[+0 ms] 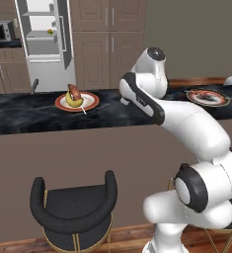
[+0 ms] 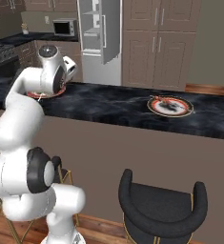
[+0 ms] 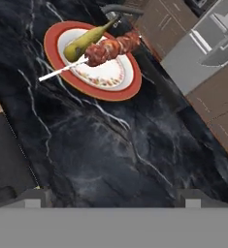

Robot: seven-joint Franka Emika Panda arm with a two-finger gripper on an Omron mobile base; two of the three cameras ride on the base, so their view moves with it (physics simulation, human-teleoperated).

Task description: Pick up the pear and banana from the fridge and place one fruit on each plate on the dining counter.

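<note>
Black shiny worktop (image 1: 19, 116) holds two plates. On the near plate (image 3: 127, 82) lies the pear (image 3: 84, 42), beside a meat stick (image 3: 110, 48). The pincer (image 3: 113, 196) hangs above the worktop just beside that plate, spread wide and holding nothing. The other plate (image 2: 169, 106) sits well apart and has no fruit, just a dark bit of food. The fridge (image 1: 43, 44) stands open behind, with a small fruit on a shelf, maybe the banana (image 1: 50, 31). The arm should lift up slowly, keep clear of the plate, then go to the fridge.

A home kitchen is indicated by an open fridge (image 1: 43, 44), a microwave (image 2: 65, 27), panelled cabinets (image 1: 107, 44) and a marble-topped dining counter (image 2: 118, 107) with stools (image 1: 74, 210).
</note>
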